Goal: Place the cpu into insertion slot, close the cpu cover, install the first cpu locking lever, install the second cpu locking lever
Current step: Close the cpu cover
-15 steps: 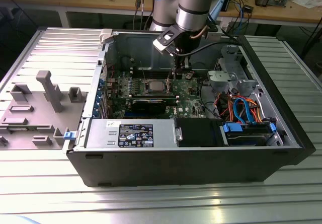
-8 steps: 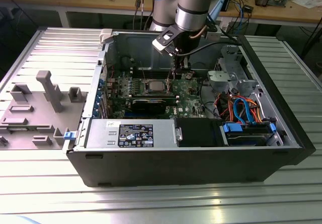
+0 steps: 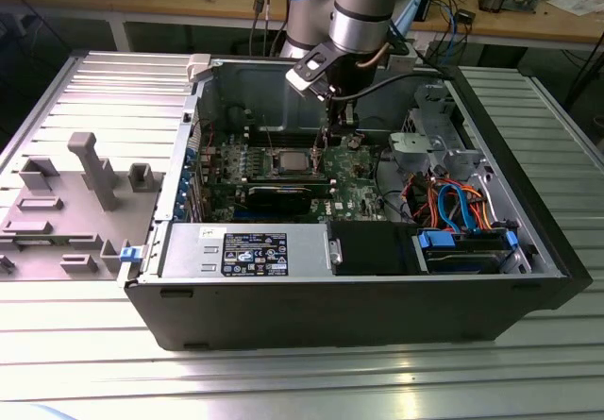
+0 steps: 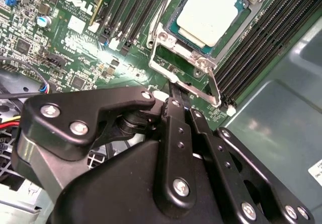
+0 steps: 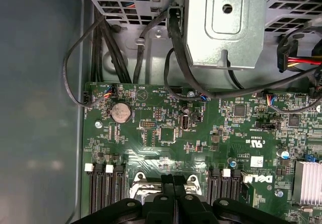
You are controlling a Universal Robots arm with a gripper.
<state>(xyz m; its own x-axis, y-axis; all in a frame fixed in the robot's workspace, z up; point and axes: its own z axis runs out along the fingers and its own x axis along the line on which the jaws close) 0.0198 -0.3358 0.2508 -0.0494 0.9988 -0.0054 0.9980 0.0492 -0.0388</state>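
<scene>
Second wrist view has the pincer with its fingers drawn together, nothing visibly caught between them, and the tips down at the near edge of the cpu cover. The cover looks raised beside the cpu, which sits flat in the insertion slot just beyond the tips. A thin silver locking lever runs along the socket side, just beside the fingers. I judge the closing of the cpu cover to be in hand. It calls for a slow, steady push along the cover's arc, with the tips kept on its frame and off the chip's lid and the motherboard. Exterior view sets the cpu just beside the pincer.
</scene>
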